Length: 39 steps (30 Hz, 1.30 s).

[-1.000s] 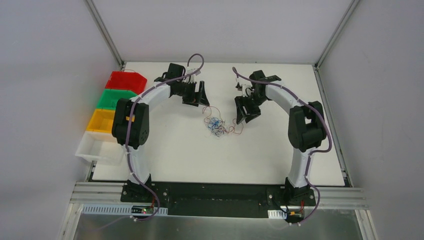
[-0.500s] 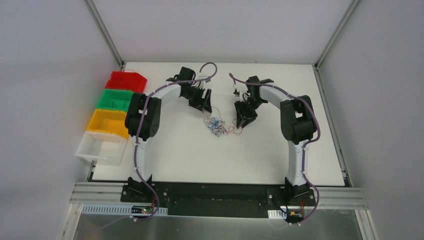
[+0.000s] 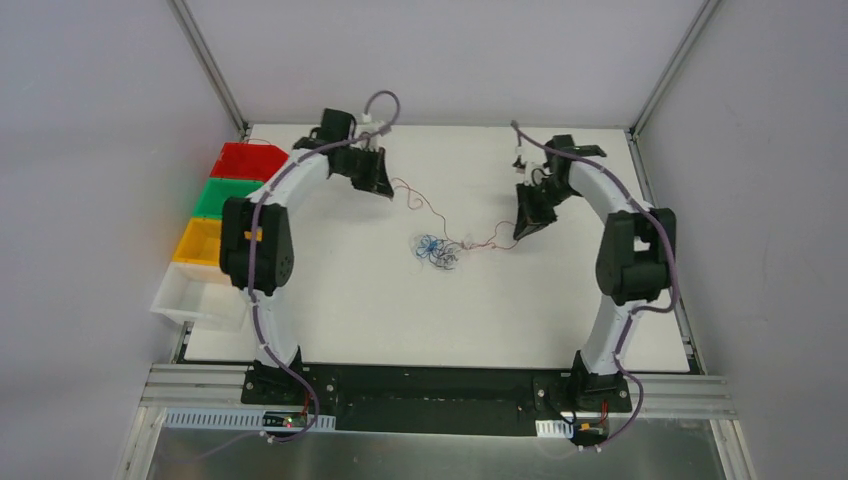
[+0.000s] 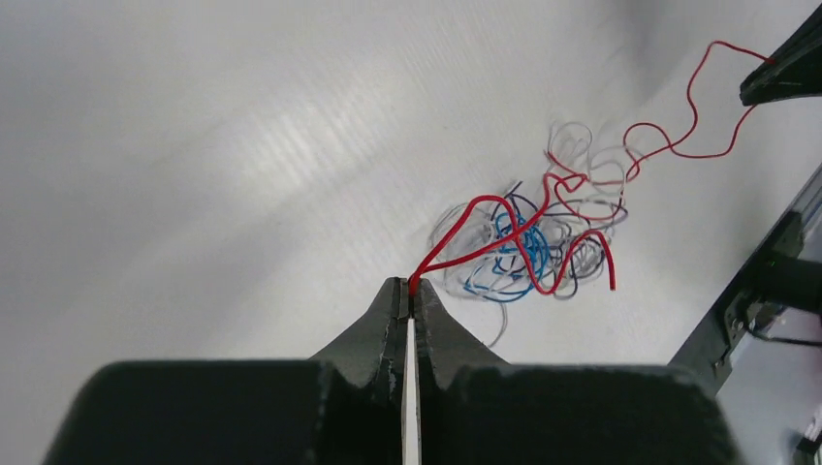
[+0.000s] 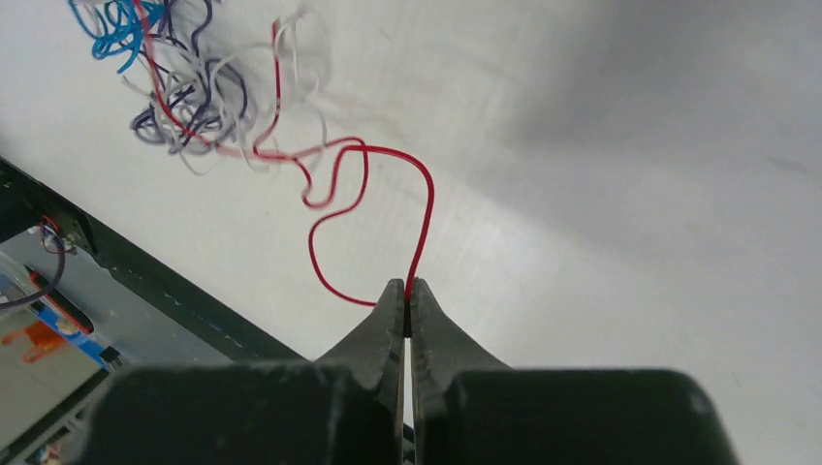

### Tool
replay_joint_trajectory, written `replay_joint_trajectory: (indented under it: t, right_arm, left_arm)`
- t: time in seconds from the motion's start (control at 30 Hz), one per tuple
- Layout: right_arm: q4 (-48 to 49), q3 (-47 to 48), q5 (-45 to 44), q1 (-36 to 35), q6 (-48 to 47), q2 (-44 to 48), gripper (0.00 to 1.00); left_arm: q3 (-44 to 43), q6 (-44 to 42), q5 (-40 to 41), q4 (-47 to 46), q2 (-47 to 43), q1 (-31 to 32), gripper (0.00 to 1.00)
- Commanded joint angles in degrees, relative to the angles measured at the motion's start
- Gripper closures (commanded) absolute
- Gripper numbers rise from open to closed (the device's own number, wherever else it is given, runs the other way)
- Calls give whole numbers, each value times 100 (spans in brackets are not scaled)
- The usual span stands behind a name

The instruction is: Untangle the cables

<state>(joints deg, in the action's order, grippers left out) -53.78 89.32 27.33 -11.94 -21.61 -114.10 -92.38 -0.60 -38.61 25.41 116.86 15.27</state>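
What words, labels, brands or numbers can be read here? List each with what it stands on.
None can be read.
Small circuit boards, near edge of top view: too small to read.
Blurred orange and blue item, right wrist view: illegible.
Red, green, yellow and white plastic bins: no labels visible.

No legible text, no labels, brands, numbers or signs, in any view

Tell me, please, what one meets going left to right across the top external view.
Row of red, green, yellow and white plastic bins → left arm's black pincer → bundle of thin red, blue and dark cables → right arm's black pincer.
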Motion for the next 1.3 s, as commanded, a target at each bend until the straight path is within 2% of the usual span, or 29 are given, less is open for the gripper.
replay_joint_trajectory:
  t: [0.0,0.13,0.23,0.37,0.53,0.57,0.6,0.63,0.73,0.93,1.07,1.13,1.2,1.27]
  right_arm:
    - [-731,-233,-248,794,-441,1194,100]
    - [-905,-319,-242,1505,-610,1563,100]
    - [-1132,-49,-76,1774,-724,1639,100]
    - [-1453,204,211,1827,-919,1602,100]
    - [-1240,-49,228,1823,-1051,1675,100]
    - [-1219,-171,309,1815,-1102,1692,97]
    - [-1215,-266,416,1798,-1144,1710,83]
    - [-1214,-316,517,1770,-1166,1722,76]
    - [-1019,-211,890,1663,-1124,1855,65]
    - [-62,266,1673,1232,-371,2315,25]
    - [1205,19,1919,288,304,2878,12]
    - [2109,-394,1745,-268,461,3201,6]
    - [3002,-810,1700,-722,528,3302,4]
    - [3365,-956,1688,-1245,321,3218,4]
  left_arm:
    - [-12,318,-296,144,-1640,-1003,100]
    - [-134,293,-319,354,-2217,-1733,100]
    - [-334,363,-412,473,-2420,-2052,100]
    - [-652,613,-590,487,-2640,-2178,100]
    - [-1468,1204,-945,445,-2809,-2108,100]
    - [-1665,1353,-1074,439,-2821,-1997,100]
    - [-1849,1491,-1173,439,-2839,-1844,100]
    - [-2003,1551,-1235,440,-2862,-1647,100]
    - [-2391,1585,-1378,430,-2911,-1023,100]
    - [-3393,1649,-1622,438,-2632,-452,100]
    - [-3726,1618,-1610,439,-2543,-409,100]
    - [-3914,1554,-1594,439,-2516,-407,100]
    - [-4043,1524,-1528,439,-2509,-406,100]
    - [-4123,1502,-1483,439,-2510,-423,100]
